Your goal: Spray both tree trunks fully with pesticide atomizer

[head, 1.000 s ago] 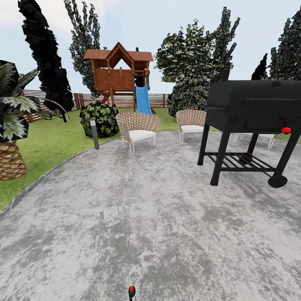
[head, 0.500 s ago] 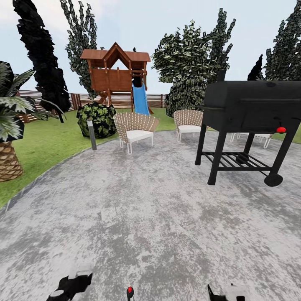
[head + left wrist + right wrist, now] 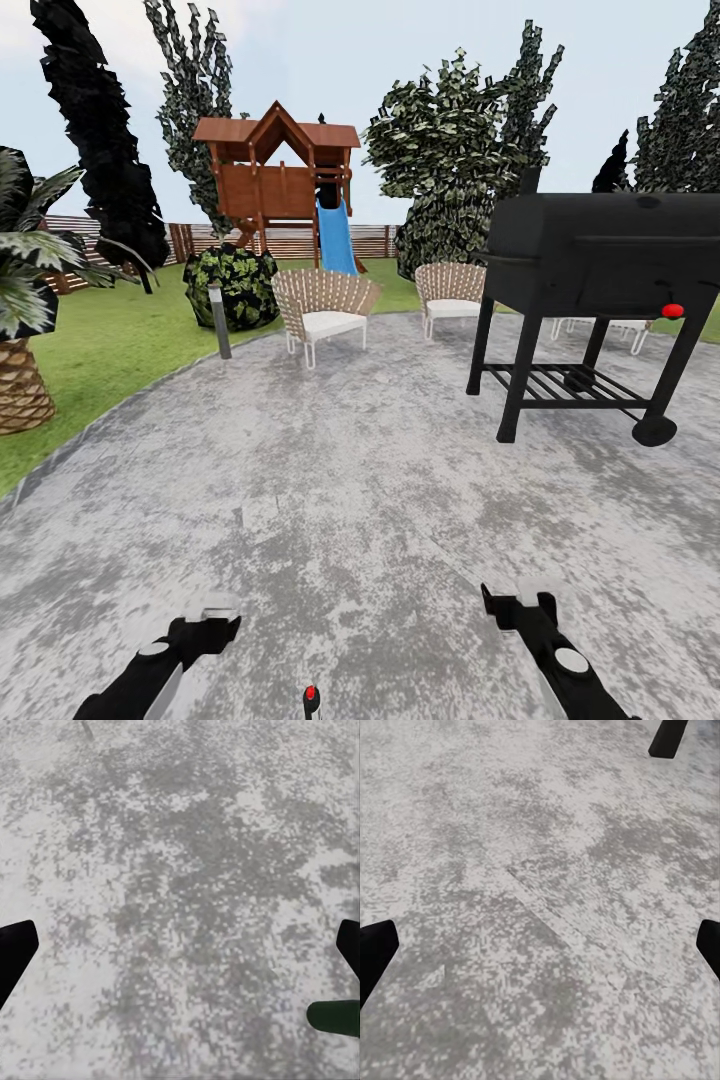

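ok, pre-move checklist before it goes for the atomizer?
1. Left gripper open and holding nothing: ok; its fingers stand wide apart over the floor.
2. Right gripper open and holding nothing: ok.
3. Atomizer located: cannot tell; a red-tipped object shows at the head view's bottom edge, and a dark green object in the left wrist view.
4. Paving just ahead of both grippers free of obstacles: ok.
5. Grill away from the right arm: ok.

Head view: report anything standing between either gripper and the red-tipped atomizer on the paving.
Nothing visible does. Bare grey paving separates the open left gripper and open right gripper from the atomizer at the bottom edge. The black grill stands well beyond.
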### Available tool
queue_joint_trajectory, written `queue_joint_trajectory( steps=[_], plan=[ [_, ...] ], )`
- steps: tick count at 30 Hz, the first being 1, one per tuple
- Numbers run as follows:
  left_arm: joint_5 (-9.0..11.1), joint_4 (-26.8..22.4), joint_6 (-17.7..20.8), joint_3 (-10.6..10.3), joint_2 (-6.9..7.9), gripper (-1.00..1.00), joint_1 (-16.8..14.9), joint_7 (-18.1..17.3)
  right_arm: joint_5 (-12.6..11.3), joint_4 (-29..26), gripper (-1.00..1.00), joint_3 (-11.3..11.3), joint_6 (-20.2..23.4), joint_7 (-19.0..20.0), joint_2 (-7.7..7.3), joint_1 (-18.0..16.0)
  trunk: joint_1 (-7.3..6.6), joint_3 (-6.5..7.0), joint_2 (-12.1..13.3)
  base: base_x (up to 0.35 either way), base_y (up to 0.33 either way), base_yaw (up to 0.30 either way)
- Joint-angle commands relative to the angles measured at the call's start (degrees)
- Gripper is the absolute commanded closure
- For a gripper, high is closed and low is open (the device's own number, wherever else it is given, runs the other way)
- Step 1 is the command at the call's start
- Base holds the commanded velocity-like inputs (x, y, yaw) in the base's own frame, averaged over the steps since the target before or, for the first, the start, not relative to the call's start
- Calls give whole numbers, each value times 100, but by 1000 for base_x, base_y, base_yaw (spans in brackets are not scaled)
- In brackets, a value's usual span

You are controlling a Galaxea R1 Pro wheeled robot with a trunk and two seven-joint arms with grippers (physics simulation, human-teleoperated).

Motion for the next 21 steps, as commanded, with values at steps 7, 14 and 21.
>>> queue_joint_trajectory(
  steps=[7, 14, 21],
  plan=[
    [-16, -3, 34, 75, -1, -100, -7, -27, -1, 10, -100, 4, -21, -6, 9, -5, -1, 12, -2, 0, 0, -127],
    [-14, -13, 26, 44, -11, -100, -7, -50, -5, 101, -100, 2, -19, 5, 9, -5, -1, 27, -2, 0, 0, -276],
    [-15, -20, 29, 28, -23, -100, -10, -58, -13, 147, -100, -9, -21, 6, 9, -5, -1, 28, -2, 0, 0, -298]
  ],
)
